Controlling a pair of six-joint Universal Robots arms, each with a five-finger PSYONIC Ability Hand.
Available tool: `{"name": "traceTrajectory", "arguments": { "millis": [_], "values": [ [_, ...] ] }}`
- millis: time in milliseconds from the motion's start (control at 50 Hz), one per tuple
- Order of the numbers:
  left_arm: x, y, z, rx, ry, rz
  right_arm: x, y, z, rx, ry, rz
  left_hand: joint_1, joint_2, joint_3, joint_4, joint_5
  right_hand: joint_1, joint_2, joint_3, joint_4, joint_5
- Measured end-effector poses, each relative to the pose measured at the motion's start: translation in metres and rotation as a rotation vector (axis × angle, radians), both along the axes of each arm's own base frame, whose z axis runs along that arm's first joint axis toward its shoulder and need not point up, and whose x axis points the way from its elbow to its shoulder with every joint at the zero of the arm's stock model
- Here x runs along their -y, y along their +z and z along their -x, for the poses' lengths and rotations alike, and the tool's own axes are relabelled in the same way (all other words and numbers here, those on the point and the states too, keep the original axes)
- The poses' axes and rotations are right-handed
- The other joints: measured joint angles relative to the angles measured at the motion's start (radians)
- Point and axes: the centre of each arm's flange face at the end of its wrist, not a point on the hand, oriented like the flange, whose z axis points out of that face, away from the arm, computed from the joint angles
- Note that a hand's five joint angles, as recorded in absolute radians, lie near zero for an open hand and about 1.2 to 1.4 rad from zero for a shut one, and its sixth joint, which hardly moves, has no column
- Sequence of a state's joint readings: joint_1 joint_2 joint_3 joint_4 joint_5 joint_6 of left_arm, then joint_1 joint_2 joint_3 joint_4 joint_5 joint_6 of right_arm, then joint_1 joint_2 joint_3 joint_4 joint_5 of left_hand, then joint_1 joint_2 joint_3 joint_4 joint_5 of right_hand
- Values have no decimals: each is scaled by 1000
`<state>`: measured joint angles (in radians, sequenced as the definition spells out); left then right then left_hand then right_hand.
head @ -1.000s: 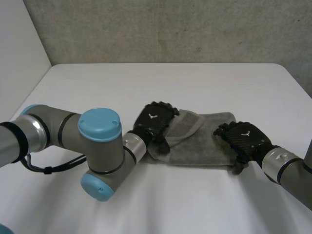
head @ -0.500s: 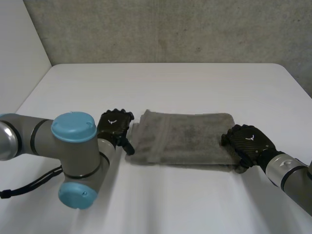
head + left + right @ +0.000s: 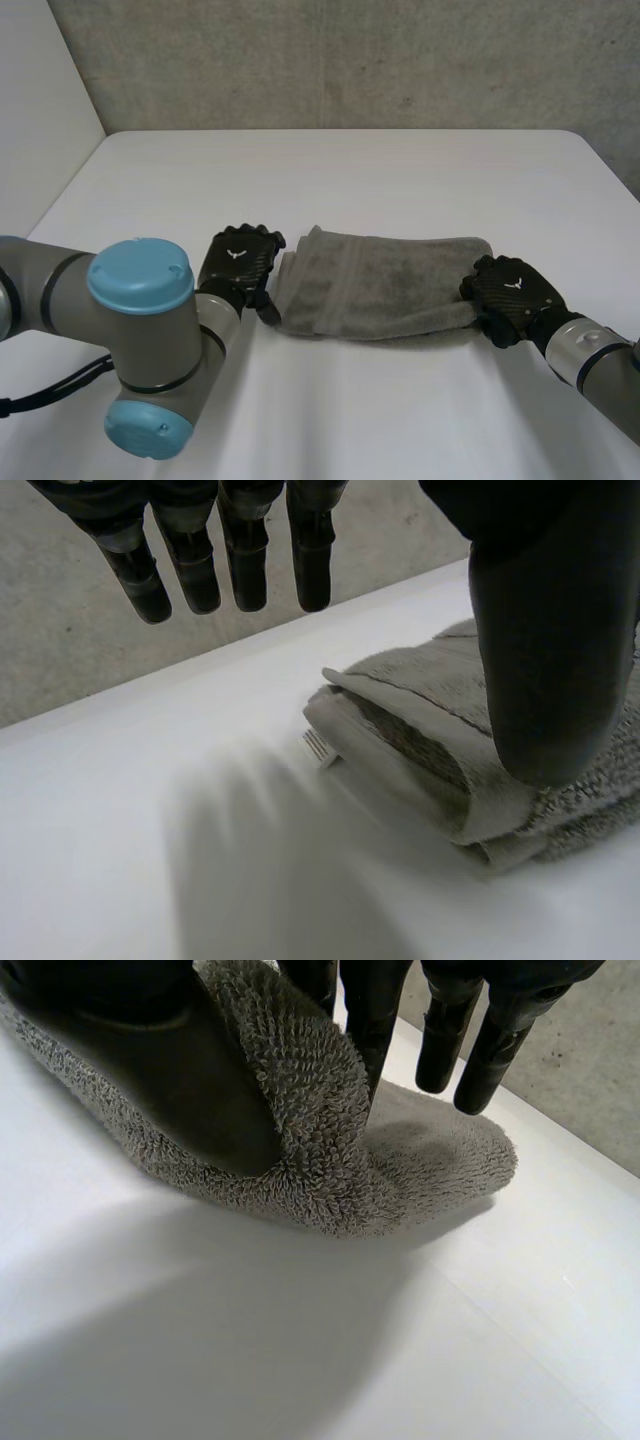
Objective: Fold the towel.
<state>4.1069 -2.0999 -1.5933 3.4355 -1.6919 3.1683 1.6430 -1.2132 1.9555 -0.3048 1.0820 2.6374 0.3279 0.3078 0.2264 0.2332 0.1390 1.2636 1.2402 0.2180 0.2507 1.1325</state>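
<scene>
grey and light-blue, the left arm (image 3: 150, 345) reaches in over the near left part of the white table (image 3: 350, 170); the left hand (image 3: 240, 262) sits at the left end of the towel (image 3: 390, 285), back up, just beside the folded edge; in the left wrist view its fingers (image 3: 240, 550) hang straight and spread, clear of the cloth, so this hand is open and holds nothing; its thumb (image 3: 550, 650) stands apart from them, over the towel's near corner, and whether its tip touches the cloth i cannot tell; beside the thumb the towel's end shows as stacked layers, with a small white label (image 3: 318, 745) sticking out of the fold toward the fingers; the towel itself is grey terry, folded into a long band that lies across the middle of the table, running from one hand to the other, its far left corner peaked up a little; behind the table is a rough grey wall (image 3: 350, 60); at the towel's right end the right hand (image 3: 512, 292) lies on the cloth, fingers curled down over it, the right arm (image 3: 600, 368) coming in from the near right; in the right wrist view a ridge of towel stands up between that hand's thumb (image 3: 150, 1060) and its fingers (image 3: 375, 1010), pinched there, so the right hand is closed on the towel's right end; beyond the fingertips a rounded corner of the towel rests on the table
</scene>
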Motion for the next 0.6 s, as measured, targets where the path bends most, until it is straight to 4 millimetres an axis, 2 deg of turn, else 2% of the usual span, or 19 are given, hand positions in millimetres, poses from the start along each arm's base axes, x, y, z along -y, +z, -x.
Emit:
{"name": "traceTrajectory", "arguments": {
  "millis": [100,180,280,360,420,460,520,580,600],
  "values": [
    [3,11,-11,-11,28,17,0,6,9,23,16,-15,0,0,0,0,0,0,0,0,0,0],
    [4,21,-21,-20,53,31,4,16,24,57,25,-31,0,0,0,0,-1,0,0,0,0,0],
    [4,30,-34,-27,83,43,21,40,52,73,39,-13,0,0,0,0,-6,6,0,0,0,0],
    [4,33,-39,-30,95,47,30,60,62,41,63,10,0,0,0,0,-8,6,0,0,0,0],
    [4,34,-41,-30,99,48,31,74,55,16,105,23,0,0,0,0,-8,8,5,0,0,2],
    [4,35,-41,-31,99,49,29,83,42,-1,152,38,0,0,0,0,-8,11,12,0,0,2],
    [4,35,-40,-33,96,53,23,93,17,-23,220,63,0,0,0,0,-8,12,17,0,0,2],
    [4,37,-37,-39,92,63,9,100,-19,-52,308,94,0,0,0,0,-8,12,25,0,0,2],
    [5,38,-37,-41,91,65,6,100,-26,-57,323,97,0,0,0,0,-8,12,25,0,0,2]
  ]
}}
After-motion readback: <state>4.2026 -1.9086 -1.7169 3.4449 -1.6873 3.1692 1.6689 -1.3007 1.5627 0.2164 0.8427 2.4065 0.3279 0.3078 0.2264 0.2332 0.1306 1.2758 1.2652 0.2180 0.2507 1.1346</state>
